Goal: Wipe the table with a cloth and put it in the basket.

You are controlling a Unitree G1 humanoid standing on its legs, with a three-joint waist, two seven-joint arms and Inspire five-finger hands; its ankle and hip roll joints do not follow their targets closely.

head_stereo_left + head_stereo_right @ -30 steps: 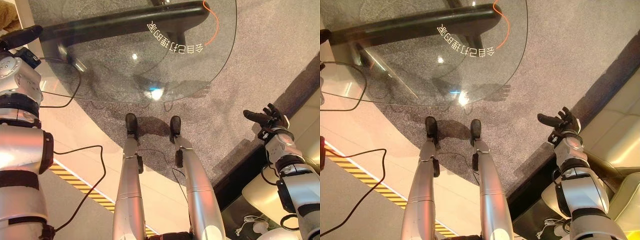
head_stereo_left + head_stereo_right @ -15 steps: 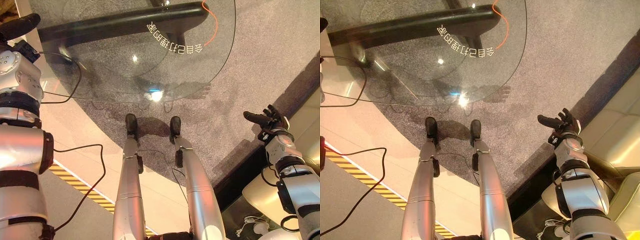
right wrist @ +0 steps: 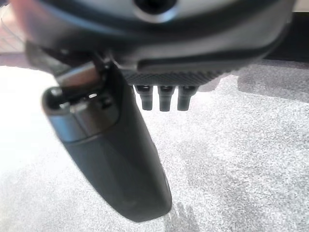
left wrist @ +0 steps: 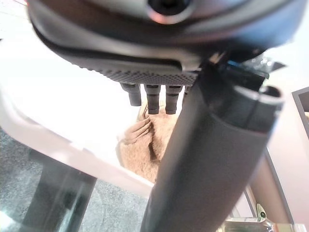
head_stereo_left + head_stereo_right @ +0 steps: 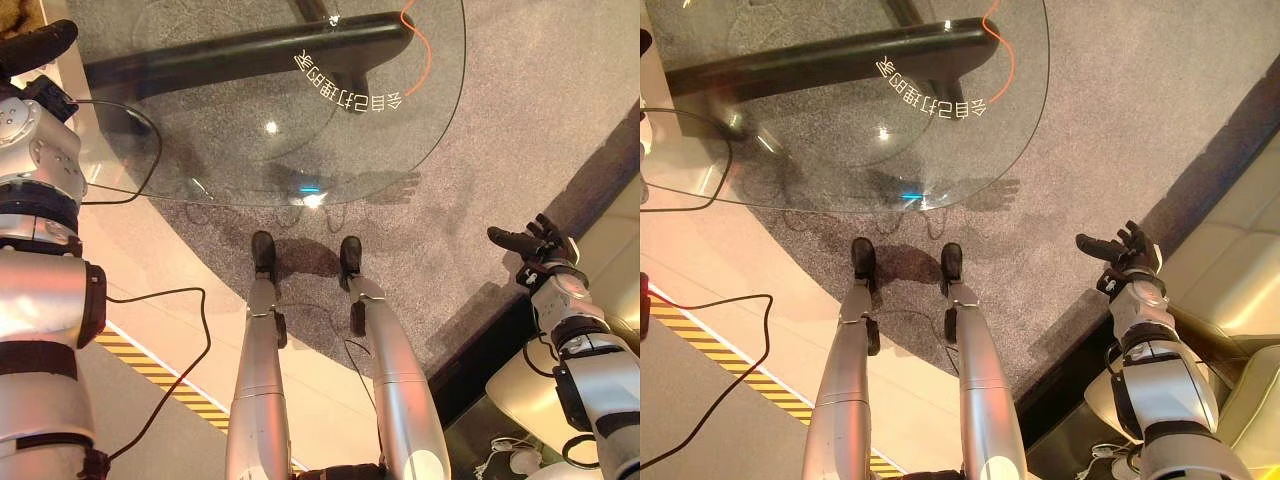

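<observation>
A crumpled tan cloth (image 4: 141, 151) lies on a white surface just past the fingertips (image 4: 155, 100) of my left hand (image 5: 38, 45), which is closed and holds nothing. That hand reaches out at the far left, beside the round glass table (image 5: 440, 130). My right hand (image 5: 526, 241) hangs open off to the right over the grey carpet (image 3: 231, 159), well away from the table, its thumb (image 3: 113, 159) straight and nothing in it.
The glass top rests on a black beam base (image 5: 250, 50) and carries white lettering and an orange arc. A beige seat (image 5: 1240, 250) stands at the right behind a dark strip. Yellow-black floor tape (image 5: 160, 375) runs at lower left.
My left hand has reached a little further forward at the far left. The view has shifted slightly; the right hand has barely moved.
</observation>
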